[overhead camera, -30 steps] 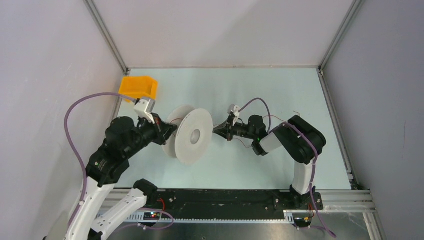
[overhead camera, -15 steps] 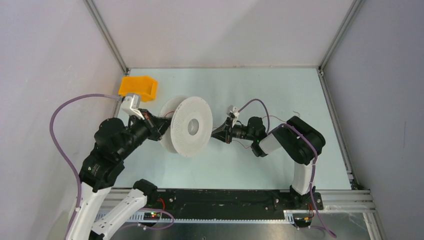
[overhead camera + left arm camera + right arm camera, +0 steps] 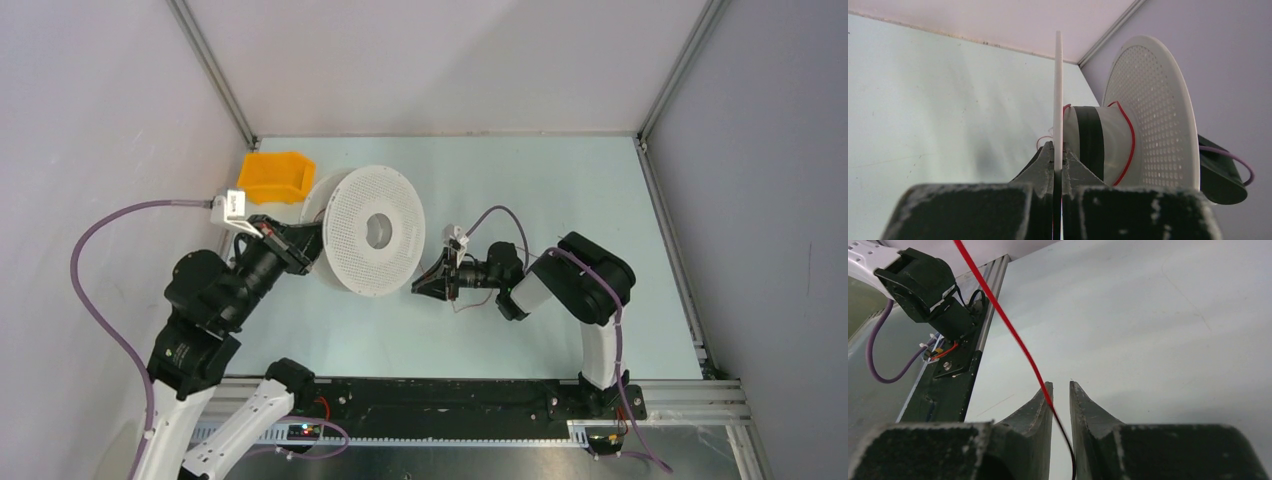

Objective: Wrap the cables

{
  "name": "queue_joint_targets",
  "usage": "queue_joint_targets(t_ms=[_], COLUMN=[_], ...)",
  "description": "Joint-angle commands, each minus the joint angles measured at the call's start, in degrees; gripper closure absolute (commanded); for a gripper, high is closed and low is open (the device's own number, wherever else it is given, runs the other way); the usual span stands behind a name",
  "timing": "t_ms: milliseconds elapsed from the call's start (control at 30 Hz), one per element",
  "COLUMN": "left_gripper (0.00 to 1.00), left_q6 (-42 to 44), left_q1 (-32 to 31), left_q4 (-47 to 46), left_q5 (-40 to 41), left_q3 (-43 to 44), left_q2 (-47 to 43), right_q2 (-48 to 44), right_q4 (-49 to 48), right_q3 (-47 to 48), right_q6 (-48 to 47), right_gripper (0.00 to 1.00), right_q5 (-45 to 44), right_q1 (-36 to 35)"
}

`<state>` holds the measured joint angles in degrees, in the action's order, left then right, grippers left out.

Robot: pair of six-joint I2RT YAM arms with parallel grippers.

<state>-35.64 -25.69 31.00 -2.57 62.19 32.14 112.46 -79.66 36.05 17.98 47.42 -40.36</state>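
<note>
A white perforated spool [image 3: 370,232] is held up off the table, its face turned to the top camera. My left gripper [image 3: 300,243] is shut on the rim of its thin near flange [image 3: 1058,90]; the fingertips [image 3: 1046,159] pinch it from both sides. A thin red cable [image 3: 1130,145] loops around the taped hub. My right gripper [image 3: 420,288] is just right of the spool and below it. Its jaws [image 3: 1061,385] stand narrowly apart and the red cable [image 3: 1013,335] runs loosely through the gap, touching the left finger. More loose cable [image 3: 458,304] lies under the right wrist.
An orange bin [image 3: 275,175] sits at the back left corner behind the spool. The black mounting rail [image 3: 450,395] runs along the near edge. Grey walls enclose the table on the left, back and right. The left arm's base [image 3: 928,285] shows in the right wrist view.
The left arm has swung back and left, turning the spool's face further up. The right gripper has moved left and toward the near edge, following the cable.
</note>
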Motion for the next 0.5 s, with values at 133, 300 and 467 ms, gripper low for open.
queue_joint_targets(t_ms=[133,300,467], left_gripper=[1.00,1.00,1.00], left_q6=[-4.54,-7.47,-10.28], left_q1=[0.47,0.44,0.47], left_q4=[-8.28,-8.50,-8.74], left_q5=[7.34,16.62,27.78], left_q3=[0.50,-0.53,-3.62], left_q2=[-2.35,-4.07,-7.93], right_q2=[1.48,-0.59,-6.83], right_q4=[0.29,6.81,20.00], right_q3=[1.15,0.56,0.63], right_q6=[2.61,1.14,-7.83], right_gripper=[0.79,0.89,1.00], right_q5=[-0.86,-3.49,-14.82], right_q1=[-1.05,-4.08,-12.39])
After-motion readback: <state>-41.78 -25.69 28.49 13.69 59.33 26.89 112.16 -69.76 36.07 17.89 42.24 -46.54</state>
